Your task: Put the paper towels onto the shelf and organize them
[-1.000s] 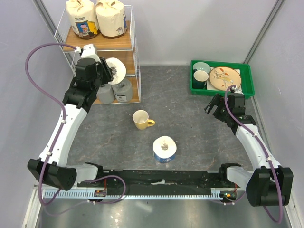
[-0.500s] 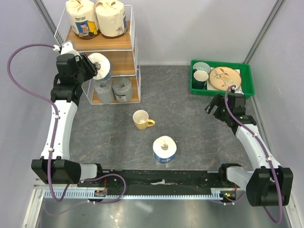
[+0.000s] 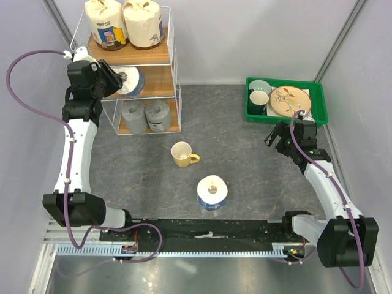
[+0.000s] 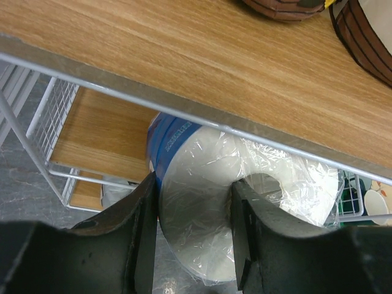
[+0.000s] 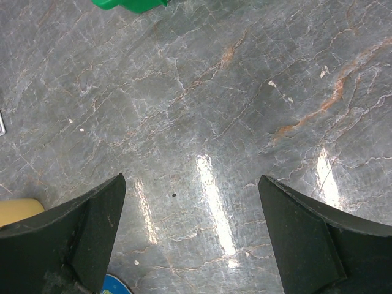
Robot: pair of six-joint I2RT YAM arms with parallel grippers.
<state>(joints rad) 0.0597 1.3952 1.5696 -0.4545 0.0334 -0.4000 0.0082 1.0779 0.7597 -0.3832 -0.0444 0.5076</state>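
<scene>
There's the left hand (image 3: 115,81) at 10 o'clock, clenched on the roll (image 4: 202,153), which sits just under the shelf's (image 3: 153,56) top board at the middle tier. The roll is tipped over, long axis near level, core end facing the hand, blue side toward 3 o'clock. At 3 o'clock the right hand (image 5: 191,180) hangs spread wide over the table (image 5: 184,73).

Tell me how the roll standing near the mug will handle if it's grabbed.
The roll stands on its flat end, so it probably won't roll unless tipped. Paper around a hollow core, it is likely light and a bit squashy. Its twin in the left gripper shows loose, wrinkled wrap, so a grip may slip.
</scene>
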